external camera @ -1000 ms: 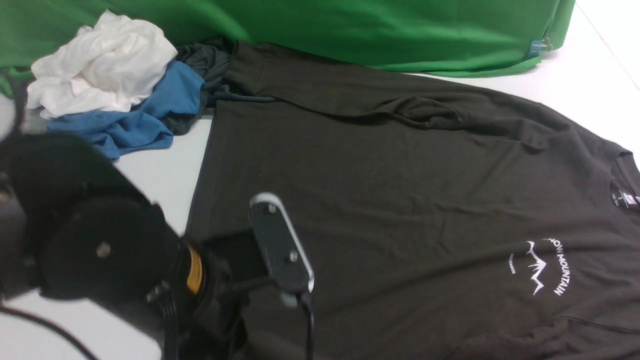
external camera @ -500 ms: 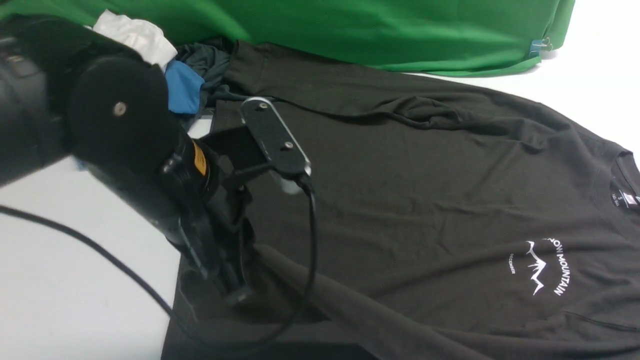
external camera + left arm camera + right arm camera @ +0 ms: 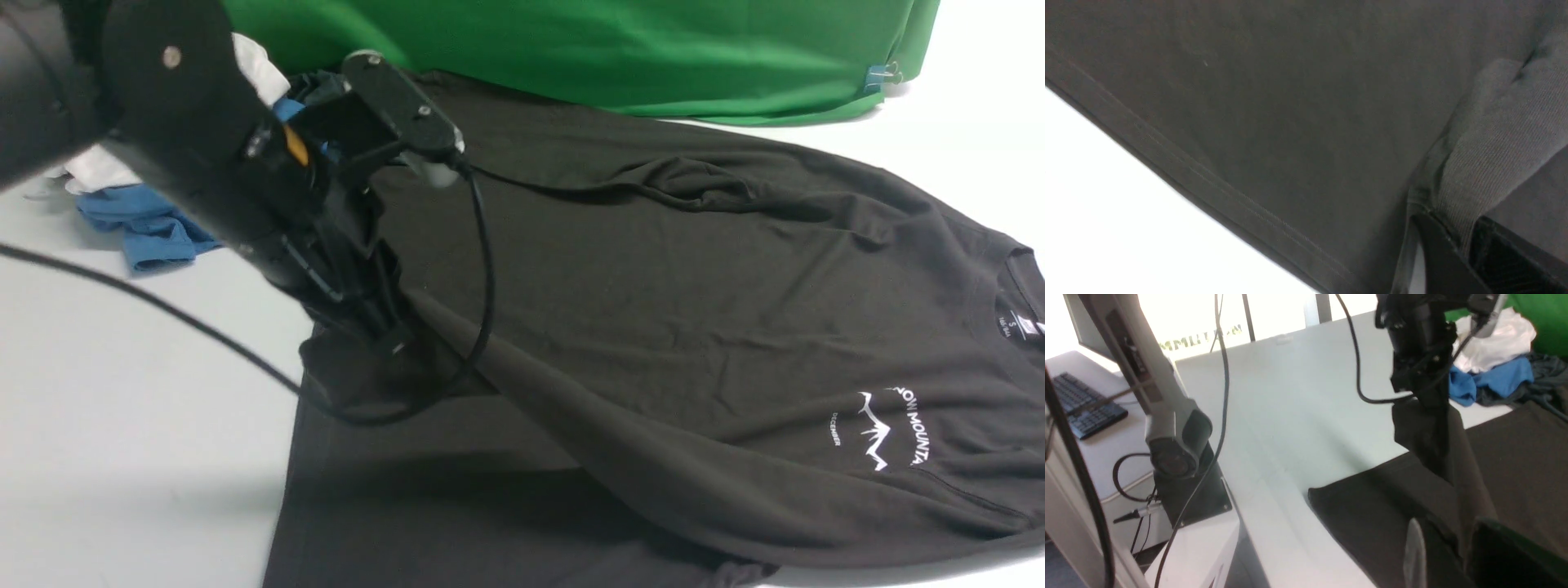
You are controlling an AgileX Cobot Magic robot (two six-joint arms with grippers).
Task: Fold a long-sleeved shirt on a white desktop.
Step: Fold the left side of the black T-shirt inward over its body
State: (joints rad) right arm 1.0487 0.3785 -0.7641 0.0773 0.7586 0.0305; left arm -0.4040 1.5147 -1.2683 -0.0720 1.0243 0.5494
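The long-sleeved shirt point(image 3: 653, 286), dark charcoal with a white mountain logo point(image 3: 886, 429), lies spread on the white desktop point(image 3: 122, 392). My left gripper point(image 3: 392, 339) hangs above the shirt's left part, shut on the ribbed sleeve cuff point(image 3: 1490, 155). From it the sleeve point(image 3: 620, 457) runs taut and slanting over the body toward the near right edge. In the right wrist view my right gripper point(image 3: 1457, 547) is part open and empty above the shirt, with the left gripper point(image 3: 1431, 396) and the hanging cuff beyond it. The right gripper is out of the front view.
A heap of white point(image 3: 261, 69) and blue point(image 3: 139, 220) garments lies at the far left, in front of the green backdrop point(image 3: 612, 49). A black cable point(image 3: 482, 269) loops from the left wrist. A grey robot arm on its base point(image 3: 1175, 449) and a keyboard point(image 3: 1081, 408) stand beyond the desk.
My left arm has risen and moved toward the far side with the cuff held. The sleeve now stretches across the shirt body, and the shirt's near part has shifted with it.
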